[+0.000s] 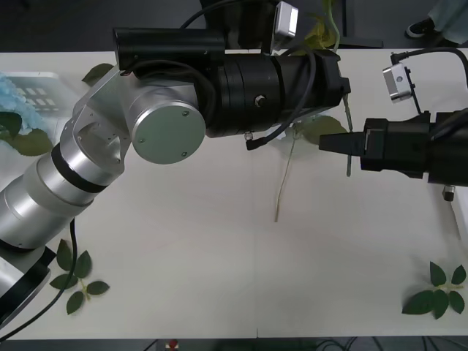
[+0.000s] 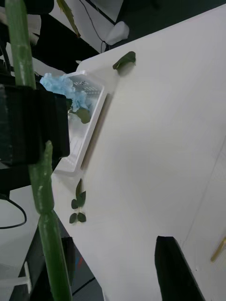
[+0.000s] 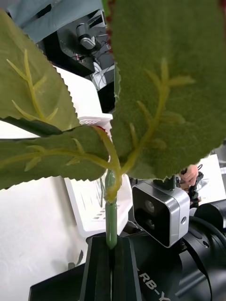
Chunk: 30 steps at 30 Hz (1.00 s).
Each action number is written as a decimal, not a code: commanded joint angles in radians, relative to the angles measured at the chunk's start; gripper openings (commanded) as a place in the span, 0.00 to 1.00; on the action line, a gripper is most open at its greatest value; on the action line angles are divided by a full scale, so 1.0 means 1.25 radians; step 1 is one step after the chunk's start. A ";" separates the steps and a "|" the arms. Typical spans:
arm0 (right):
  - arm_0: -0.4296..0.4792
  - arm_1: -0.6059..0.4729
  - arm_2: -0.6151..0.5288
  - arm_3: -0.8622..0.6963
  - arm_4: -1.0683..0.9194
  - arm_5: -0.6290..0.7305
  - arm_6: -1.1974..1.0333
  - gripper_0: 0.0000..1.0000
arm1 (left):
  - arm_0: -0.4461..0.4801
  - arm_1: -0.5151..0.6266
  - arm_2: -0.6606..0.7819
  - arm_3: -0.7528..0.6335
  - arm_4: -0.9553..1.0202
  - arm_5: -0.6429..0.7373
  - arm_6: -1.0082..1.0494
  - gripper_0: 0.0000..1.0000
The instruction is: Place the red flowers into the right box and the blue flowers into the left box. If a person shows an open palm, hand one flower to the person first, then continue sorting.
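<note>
- Left gripper (image 3: 112,247): reached across to mid-table, fingers pressed together on a green stem (image 3: 111,221). The stem stands upright in the pinch, with broad toothed leaves above it.
- Bloom is hidden, so you cannot confirm colour. The leaves look rose-like, so it is probably a red flower.
- Right gripper (image 1: 342,144): tips meet the same stem (image 1: 348,150) just beside the left gripper. Fingers are spread, one finger (image 2: 175,270) well off the stem (image 2: 44,207). Nothing is pinched.
- Likely reason for the upright hold: it presents the stem for an arm-to-arm handover, since the right box (image 3: 87,218) sits on the right arm's side.
- You cannot tell whether the stem is fully between the right fingers or just at one of them. Check before closing.
- Blue flowers (image 1: 14,99) lie in the left box (image 2: 92,129), well apart from both grippers.
</note>
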 commanded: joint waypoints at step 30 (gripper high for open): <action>-0.011 0.013 -0.034 -0.003 0.000 -0.032 -0.033 0.00 | -0.032 -0.006 0.001 -0.031 0.014 -0.039 -0.033 0.91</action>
